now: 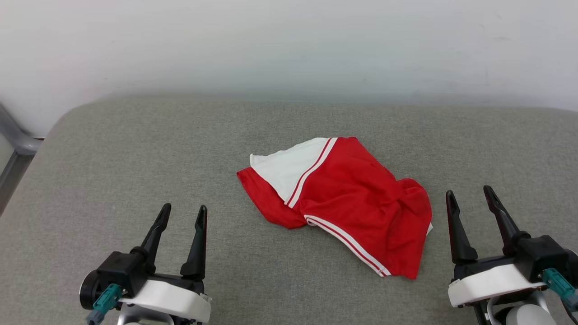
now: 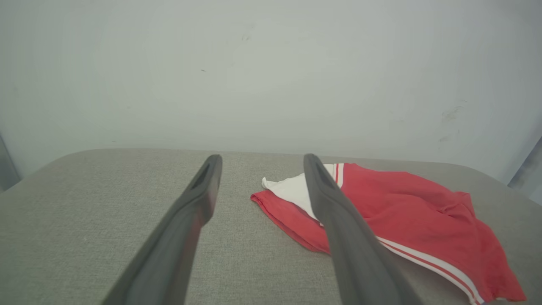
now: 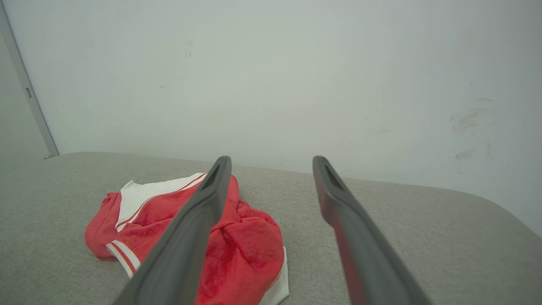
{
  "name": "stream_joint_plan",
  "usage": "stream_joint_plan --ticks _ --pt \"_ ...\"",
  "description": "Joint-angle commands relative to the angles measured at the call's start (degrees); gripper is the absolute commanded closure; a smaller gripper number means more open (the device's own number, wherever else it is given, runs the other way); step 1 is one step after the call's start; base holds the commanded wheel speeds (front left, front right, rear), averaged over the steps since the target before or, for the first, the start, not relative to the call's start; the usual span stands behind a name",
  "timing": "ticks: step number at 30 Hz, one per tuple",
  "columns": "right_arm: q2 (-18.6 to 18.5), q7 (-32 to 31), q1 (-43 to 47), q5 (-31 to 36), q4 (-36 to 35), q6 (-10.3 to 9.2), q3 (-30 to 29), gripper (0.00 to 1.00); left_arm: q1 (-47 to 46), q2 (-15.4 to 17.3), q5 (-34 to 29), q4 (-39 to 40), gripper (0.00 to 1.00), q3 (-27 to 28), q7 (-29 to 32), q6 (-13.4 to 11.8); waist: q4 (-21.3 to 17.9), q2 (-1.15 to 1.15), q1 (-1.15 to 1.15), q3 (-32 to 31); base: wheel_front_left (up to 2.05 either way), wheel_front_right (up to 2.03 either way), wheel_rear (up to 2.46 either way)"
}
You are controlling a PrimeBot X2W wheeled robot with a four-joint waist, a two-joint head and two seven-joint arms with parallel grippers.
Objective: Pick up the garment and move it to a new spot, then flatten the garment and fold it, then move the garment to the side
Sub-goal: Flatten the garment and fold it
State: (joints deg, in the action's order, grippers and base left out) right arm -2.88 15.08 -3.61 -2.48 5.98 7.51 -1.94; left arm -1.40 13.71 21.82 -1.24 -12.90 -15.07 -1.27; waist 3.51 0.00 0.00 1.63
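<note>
The left gripper (image 1: 185,207) stood with its two dark fingers spread wide and nothing between them, poised well above the grey fabric surface (image 1: 113,149) at the near left. The right gripper (image 1: 468,191) was just as wide open and just as empty at the near right, close beside the garment's right edge but not touching it. Between the two, nearer the right one, lay the garment (image 1: 352,198), crumpled and partly doubled over on the surface. It was bright red, with one white short sleeve (image 1: 289,167) showing at its far-left end. A red-and-white striped band (image 1: 311,171) ran along the sleeve seam, and a second striped band (image 1: 347,241) followed the hem on the near side. A sliver of white peeked out at the right edge. In the head view its long axis ran diagonally, from the sleeve at the far left down to a bunched red corner at the near right. The right end was heaped in soft folds, plain in the right wrist view. There was one garment, two grippers with two fingers each, and a pale wall (image 1: 289,45) behind the surface.
</note>
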Motion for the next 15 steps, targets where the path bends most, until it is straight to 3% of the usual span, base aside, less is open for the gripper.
stream_joint_plan --ticks 1,12,15 --pt "0.02 0.14 0.01 0.23 -0.2 -0.04 -0.03 0.0 0.43 -0.51 -0.56 -0.22 0.0 0.63 -0.15 0.61 -0.18 0.0 0.0 0.15 0.0 0.0 0.0" --pt "0.02 0.14 -0.94 1.09 -0.87 -0.04 -0.14 0.0 -1.95 -2.73 -3.27 -2.22 0.0 1.71 0.08 3.75 -1.45 0.0 0.0 2.99 0.0 0.0 0.0" --pt "0.02 0.14 -1.28 1.82 -1.3 -0.04 -0.31 0.0 -4.09 -2.88 -2.62 -2.98 0.0 0.92 3.23 4.1 -1.71 0.0 0.0 4.67 0.0 0.0 0.0"
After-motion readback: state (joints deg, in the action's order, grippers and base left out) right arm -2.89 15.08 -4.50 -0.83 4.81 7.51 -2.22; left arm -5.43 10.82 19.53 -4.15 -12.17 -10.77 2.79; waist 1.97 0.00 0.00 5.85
